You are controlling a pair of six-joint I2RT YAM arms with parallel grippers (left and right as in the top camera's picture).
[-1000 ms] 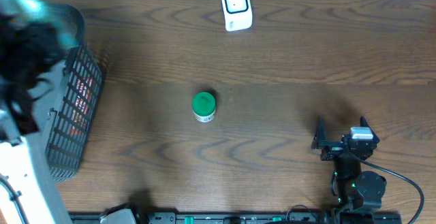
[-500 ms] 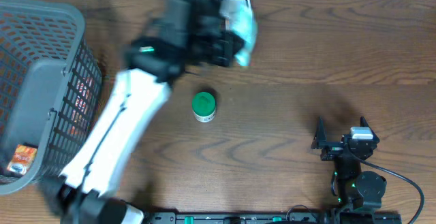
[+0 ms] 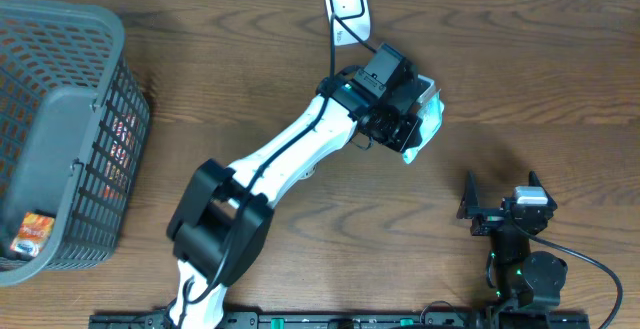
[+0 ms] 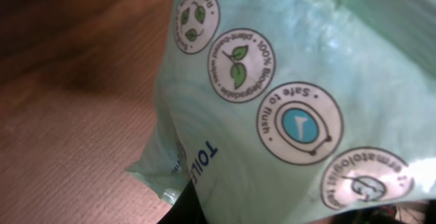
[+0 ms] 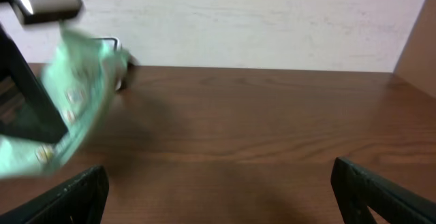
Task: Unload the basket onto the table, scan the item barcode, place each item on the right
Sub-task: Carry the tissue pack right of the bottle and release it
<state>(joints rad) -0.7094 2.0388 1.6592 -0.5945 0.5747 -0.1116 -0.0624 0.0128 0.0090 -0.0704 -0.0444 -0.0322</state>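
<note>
Swung across from the basket side a second ago, the left arm now reaches diagonally from the bench's near-left edge toward its far middle. At the near-right corner of the bench the right gripper sits low, its two fingers spread wide apart around nothing; its own camera shows bare wood between them. Along the left edge stands the dark mesh basket. An orange packet lies in its near end, and a red-printed item shows through the side mesh, too obscured to name. Farther in, right of centre, the left gripper is clamped on the pale green wipes packet, held above the wood; round printed badges fill the left wrist view. Beyond, at the far edge, the white scanner stands just left of the packet, apart from it.
</note>
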